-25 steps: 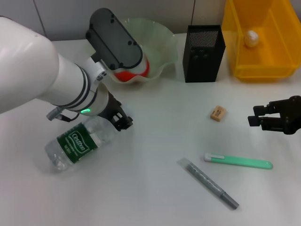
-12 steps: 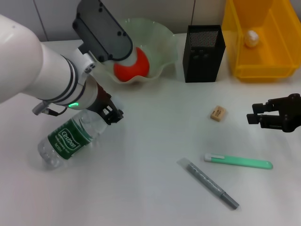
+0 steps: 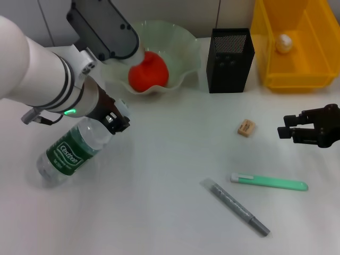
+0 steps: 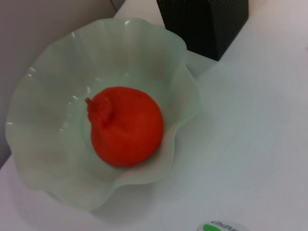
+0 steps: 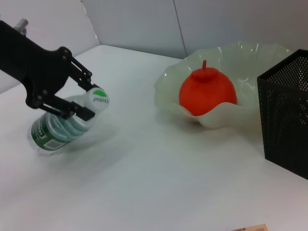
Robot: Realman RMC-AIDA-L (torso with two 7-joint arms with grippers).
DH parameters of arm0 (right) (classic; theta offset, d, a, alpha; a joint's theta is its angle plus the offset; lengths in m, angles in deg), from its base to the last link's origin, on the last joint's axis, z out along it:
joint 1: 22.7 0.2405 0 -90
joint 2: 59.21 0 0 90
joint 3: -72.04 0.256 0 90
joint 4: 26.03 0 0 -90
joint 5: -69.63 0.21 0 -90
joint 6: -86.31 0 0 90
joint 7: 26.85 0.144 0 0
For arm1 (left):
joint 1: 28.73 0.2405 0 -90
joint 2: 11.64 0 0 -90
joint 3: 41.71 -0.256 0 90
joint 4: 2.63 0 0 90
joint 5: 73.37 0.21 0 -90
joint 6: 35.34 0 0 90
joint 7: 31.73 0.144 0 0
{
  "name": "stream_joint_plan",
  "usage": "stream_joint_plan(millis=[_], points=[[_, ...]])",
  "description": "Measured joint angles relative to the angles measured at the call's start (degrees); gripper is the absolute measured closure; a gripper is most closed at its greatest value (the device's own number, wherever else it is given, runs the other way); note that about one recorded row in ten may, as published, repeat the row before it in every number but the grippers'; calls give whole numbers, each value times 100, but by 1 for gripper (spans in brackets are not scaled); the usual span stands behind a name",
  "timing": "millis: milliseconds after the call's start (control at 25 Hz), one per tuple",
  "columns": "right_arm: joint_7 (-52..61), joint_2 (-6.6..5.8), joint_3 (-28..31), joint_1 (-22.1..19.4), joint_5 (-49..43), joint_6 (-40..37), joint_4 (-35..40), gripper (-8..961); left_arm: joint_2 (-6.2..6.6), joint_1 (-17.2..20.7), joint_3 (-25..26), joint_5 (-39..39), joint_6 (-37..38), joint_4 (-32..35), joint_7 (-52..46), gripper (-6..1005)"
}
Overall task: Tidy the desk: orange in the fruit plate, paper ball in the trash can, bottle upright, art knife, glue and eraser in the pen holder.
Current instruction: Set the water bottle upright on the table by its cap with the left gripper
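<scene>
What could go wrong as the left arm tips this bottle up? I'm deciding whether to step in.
1. The left gripper holds the bottle only at its capped neck, body tilted; it might pivot or slip.
2. Once upright, such a light bottle could topple on release.
3. The fruit plate with the orange sits close behind the arm; a wide swing might bump it.

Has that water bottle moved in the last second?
Yes. The bottle, gripped near its cap by the left gripper, has slid toward the robot's left, farther from the pen holder.
</scene>
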Motion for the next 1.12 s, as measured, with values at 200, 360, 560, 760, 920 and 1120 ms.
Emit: stream_joint_plan(millis=[200, 360, 560, 760, 920, 1120], points=[[9, 1, -2, 1, 0, 2, 8, 544, 2, 47, 129, 3, 132, 247, 0, 555], [24, 1, -28, 25, -1, 32, 10, 544, 7, 81, 208, 4, 243, 453, 0, 555], [33, 1, -43, 60, -11, 52, 8, 544, 5, 98, 250, 4, 354, 586, 0, 555], [35, 1, -44, 75, -11, 51, 14, 544, -4, 166, 262, -16, 427, 767, 0, 555], [37, 1, -43, 78, -11, 53, 11, 544, -4, 182, 377, -61, 520, 875, 0, 555], [39, 1, -44, 78, -12, 53, 6, 543, -6, 236, 410, -76, 597, 1047, 0, 555]])
